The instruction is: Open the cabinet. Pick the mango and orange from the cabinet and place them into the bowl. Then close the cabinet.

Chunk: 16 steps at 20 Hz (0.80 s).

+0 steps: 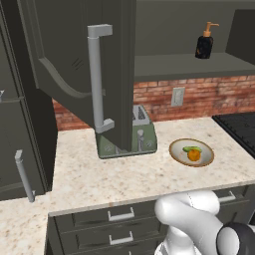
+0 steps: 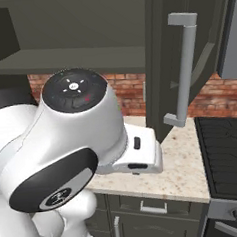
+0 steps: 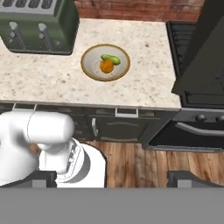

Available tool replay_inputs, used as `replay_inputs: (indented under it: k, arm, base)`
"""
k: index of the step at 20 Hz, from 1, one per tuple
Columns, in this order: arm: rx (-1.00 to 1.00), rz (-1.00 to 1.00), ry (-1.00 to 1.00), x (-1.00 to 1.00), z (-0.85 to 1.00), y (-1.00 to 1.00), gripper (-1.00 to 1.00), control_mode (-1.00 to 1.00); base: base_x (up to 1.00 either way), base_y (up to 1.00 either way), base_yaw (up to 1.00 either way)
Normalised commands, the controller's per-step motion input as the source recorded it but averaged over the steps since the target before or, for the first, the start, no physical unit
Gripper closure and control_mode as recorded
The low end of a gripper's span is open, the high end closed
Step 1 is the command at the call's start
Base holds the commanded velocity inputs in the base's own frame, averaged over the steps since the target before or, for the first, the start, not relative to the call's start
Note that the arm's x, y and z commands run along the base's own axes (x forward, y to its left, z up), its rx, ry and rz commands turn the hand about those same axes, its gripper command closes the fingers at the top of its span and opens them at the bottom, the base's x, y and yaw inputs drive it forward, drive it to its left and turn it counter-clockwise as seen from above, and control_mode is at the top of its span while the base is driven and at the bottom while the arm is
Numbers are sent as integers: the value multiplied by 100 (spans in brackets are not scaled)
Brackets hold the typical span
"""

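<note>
The pincer (image 3: 111, 177) is hanging open and empty near the camera. Further off, the bowl (image 3: 90, 70) on the counter (image 3: 43, 81) is holding the mango (image 3: 111, 58) and the orange (image 3: 106, 66). The cabinet (image 1: 79, 55) doors are standing open, so closing is what remains.

Green toaster (image 1: 130, 137) on speckled counter (image 1: 99, 174); soap bottle (image 1: 204, 42) on shelf.

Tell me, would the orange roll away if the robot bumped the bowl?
Probably not far. The orange is round, so it would likely roll, but it lies in the bowl, whose raised rim should catch it. The mango lies right against it and may block that side. A hard bump could still tip it out.
</note>
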Motion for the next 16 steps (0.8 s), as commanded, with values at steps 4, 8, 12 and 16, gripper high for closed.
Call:
replay_inputs:
  k: [4, 8, 12, 16]
  arm:
    - [10, 0, 0, -5, 0, -36, -100, -100]
    - [9, 0, 0, 0, 0, -35, -100, -100]
    - [8, 0, -10, 0, 4, -31, -100, -100]
    - [6, 3, -20, 1, 6, -25, -100, -100]
  base:
    - [0, 0, 0]
    - [0, 0, 0]
    - [0, 0, 0]
    - [0, 0, 0]
